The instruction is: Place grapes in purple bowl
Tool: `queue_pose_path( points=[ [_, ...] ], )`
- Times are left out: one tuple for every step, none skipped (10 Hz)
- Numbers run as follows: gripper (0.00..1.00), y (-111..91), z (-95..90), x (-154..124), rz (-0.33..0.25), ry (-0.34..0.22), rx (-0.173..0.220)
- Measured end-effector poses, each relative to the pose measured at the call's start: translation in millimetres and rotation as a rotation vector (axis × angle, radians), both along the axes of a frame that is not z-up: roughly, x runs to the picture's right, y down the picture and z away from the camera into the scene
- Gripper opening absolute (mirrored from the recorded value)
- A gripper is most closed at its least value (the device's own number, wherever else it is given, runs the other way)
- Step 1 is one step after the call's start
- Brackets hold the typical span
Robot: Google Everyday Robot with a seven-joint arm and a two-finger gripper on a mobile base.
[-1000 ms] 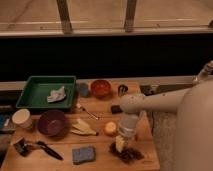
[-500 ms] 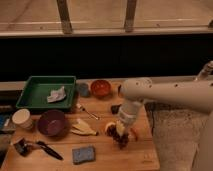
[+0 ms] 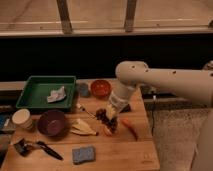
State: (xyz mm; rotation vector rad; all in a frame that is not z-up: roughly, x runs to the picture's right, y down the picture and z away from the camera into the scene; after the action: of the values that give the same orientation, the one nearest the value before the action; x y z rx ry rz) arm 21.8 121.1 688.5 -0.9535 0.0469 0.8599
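Broadly, filling the lower half: wooden table (image 3: 127, 159), set before a dark wall below a window ledge. Next in bulk, white robot arm (image 3: 170, 80), reaching in from the right edge, bending at a rounded joint above the table's back right part and sloping down leftward to the table's middle.

Then green tray (image 3: 35, 95) at the back left, with a crumpled white wrapper (image 3: 56, 94) lying inside near its right wall. In front of the tray, purple bowl (image 3: 52, 122), round, deep, upright. Right of the tray at the back, smaller orange bowl (image 3: 100, 88), with a little blue-grey round thing (image 3: 83, 90) just beside it on the left. At the far left, just beside the purple bowl, cream cup (image 3: 21, 119), upright.

Near the front edge, blue sponge (image 3: 83, 154), lying flat; left of it, black-handled brush (image 3: 42, 148), lying slantwise. Between purple bowl and table middle, pale yellow banana-like piece (image 3: 82, 129).

At the arm's tip, gripper (image 3: 111, 112), pointing down and left over the table's middle, clamped on the grapes (image 3: 105, 119): a dark lumpy bunch at its end, right of the purple bowl and apart from it, outside it. It is lifted, not touching the wood. Just right of the bunch, small orange carrot-like piece (image 3: 129, 127).
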Motion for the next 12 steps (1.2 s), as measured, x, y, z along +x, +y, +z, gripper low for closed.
queue_pose_path(
  points=[
    [0.0, -3.0, -0.8, -2.4, 0.007, -0.011, 0.001],
    [0.0, -3.1, -0.9, -2.3, 0.007, -0.01, 0.001],
    [0.0, -3.0, -0.8, -2.6, 0.007, -0.011, 0.001],
    [0.0, -2.9, -0.8, -2.7, 0.007, -0.011, 0.0],
    [0.0, -2.9, -0.9, -2.5, 0.007, -0.011, 0.001],
    [0.0, -2.7, -0.7, -2.4, 0.007, -0.011, 0.0],
    [0.0, -2.2, -0.2, -2.3, 0.004, -0.011, -0.002],
    [0.0, -2.6, -1.0, -1.5, -0.007, -0.011, 0.001],
    [0.0, -5.2, -1.8, -6.4, -0.03, -0.024, 0.011],
    [0.0, -11.3, -2.2, -18.0, -0.056, -0.047, 0.029],
    [0.0, -18.9, -1.2, -37.3, -0.094, -0.082, 0.044],
    [0.0, -24.4, 0.1, -53.9, -0.122, -0.11, 0.052]
  ],
)
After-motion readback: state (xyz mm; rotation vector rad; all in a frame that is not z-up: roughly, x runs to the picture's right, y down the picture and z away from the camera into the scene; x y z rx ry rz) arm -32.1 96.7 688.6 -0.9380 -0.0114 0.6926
